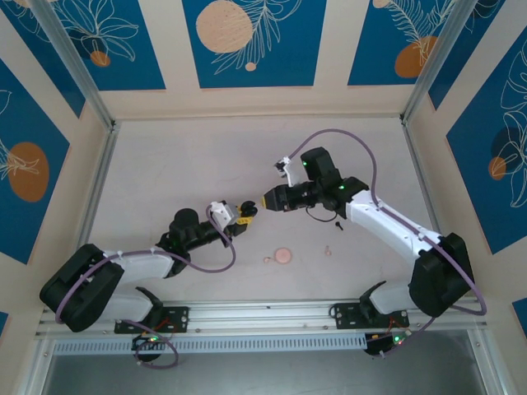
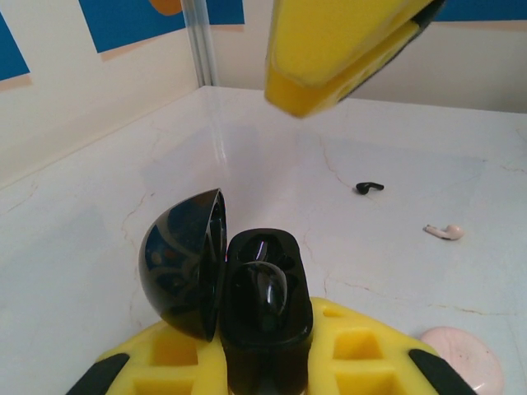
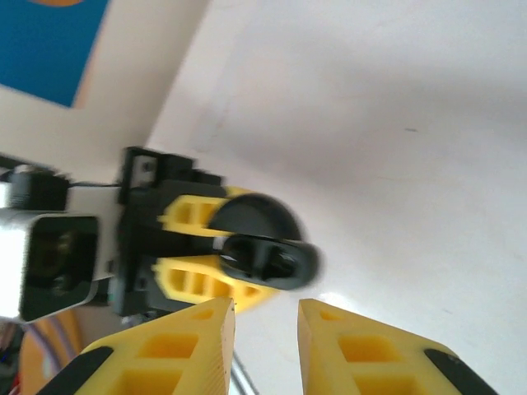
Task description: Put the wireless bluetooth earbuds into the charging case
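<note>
My left gripper is shut on the base of a black charging case, held up with its round lid swung open to the left. A glossy black earbud sits in one of its wells. My right gripper hovers just above the case, open with nothing between its yellow fingers. In the top view both grippers meet near the table's middle, left gripper facing right gripper. Another black earbud and a pale pink earbud lie loose on the table.
A round pink disc lies on the white table near the front, also seen at the left wrist view's corner as a pink disc. A small pink bit lies beside it. Metal rails and walls border the table.
</note>
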